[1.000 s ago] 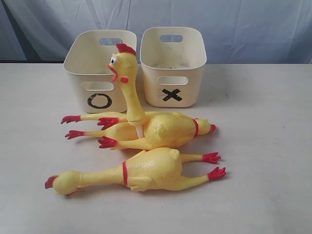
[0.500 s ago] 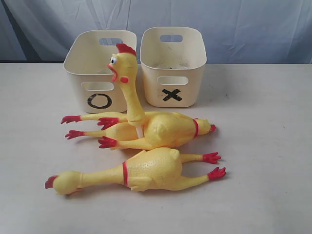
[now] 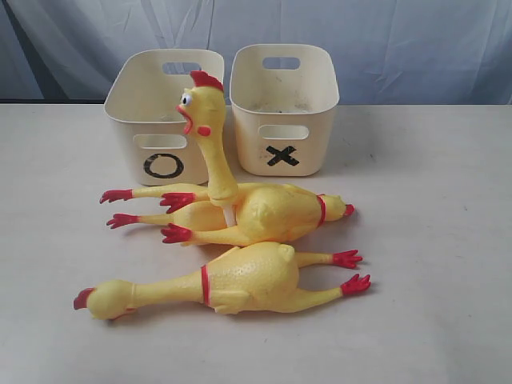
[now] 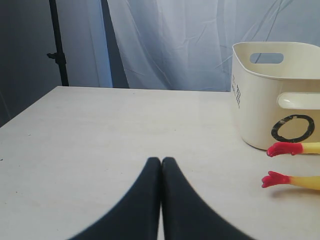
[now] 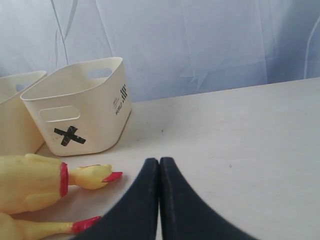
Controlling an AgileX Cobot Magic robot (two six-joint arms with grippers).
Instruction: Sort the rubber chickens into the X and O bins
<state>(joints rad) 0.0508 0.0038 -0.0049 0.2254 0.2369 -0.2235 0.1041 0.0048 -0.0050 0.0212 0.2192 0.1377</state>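
Where right hand point(image 5: 159, 161) hangs, chickens point(image 5: 27, 182) lie just beside.

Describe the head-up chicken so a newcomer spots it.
Find the cream O bin and X bin on the table. In front of them lie three yellow rubber chickens. Only this chicken rears its red-combed head upright; the others lie flat.

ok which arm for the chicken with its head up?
Left, probably: that chicken stands head-up before the O bin, on the left gripper's side; the right gripper faces the X bin. Both are shut, empty.
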